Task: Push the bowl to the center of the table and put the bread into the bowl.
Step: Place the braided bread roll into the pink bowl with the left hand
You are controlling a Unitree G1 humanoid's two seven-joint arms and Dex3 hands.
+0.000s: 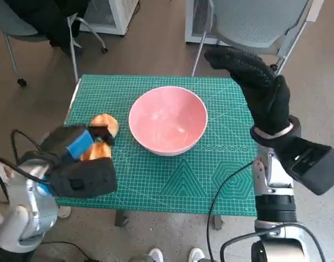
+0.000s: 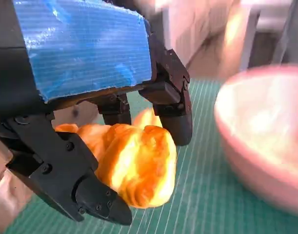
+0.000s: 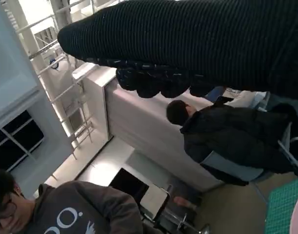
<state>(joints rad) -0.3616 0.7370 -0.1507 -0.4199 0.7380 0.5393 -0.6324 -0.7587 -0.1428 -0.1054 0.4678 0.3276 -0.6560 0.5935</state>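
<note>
A pink bowl stands near the middle of the green cutting mat. The bread, a golden croissant, is held above the mat's left side; in the left wrist view the bread sits between the black fingers, with the bowl close beside it. My left hand is over the bread and grips it. My right hand is raised above the table's right side, fingers stretched out, holding nothing.
A grey chair stands behind the table, and another chair at the far left. A person's shoes show at the table's front edge. Two people appear in the right wrist view.
</note>
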